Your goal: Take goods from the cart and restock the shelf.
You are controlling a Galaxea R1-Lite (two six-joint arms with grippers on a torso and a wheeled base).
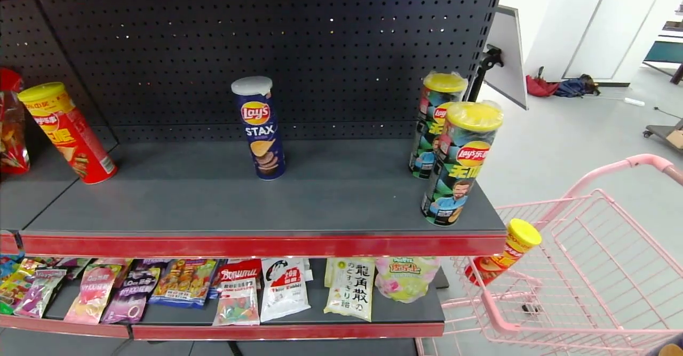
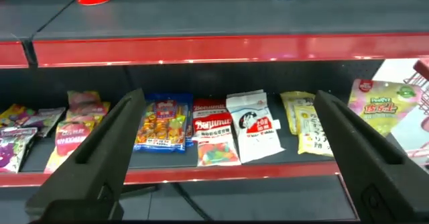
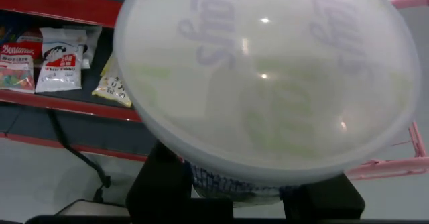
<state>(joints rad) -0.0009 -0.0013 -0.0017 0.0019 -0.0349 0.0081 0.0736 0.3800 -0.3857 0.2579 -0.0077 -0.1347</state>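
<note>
Translucent whitish plastic lid of a tall chip can looms right in front of the right wrist camera, and below it a strip of the can's blue-printed body sits between the two dark fingers of the right gripper, which pinch it from either side. Behind this can are the red-edged lower shelf with its snack bags and a rail of the pink wire shopping cart.

From the left wrist camera, the left gripper has its black fingers spread wide with nothing between them, facing the row of bags on that lower shelf.

From the head camera, the dark grey upper shelf with a red front strip carries a dark blue chip can with a pale lid, upright near the middle and towards the back. At its right end stand two green-and-black chip cans with yellow lids, the front one close to the edge and the rear one just behind it. At the left end of the same section stands a red chip can with a yellow lid. A row of colourful snack bags lies flat along the lower shelf. To the right of the shelf, inside the cart, a red chip can with a yellow cap leans tilted in the corner nearest the shelf
</note>
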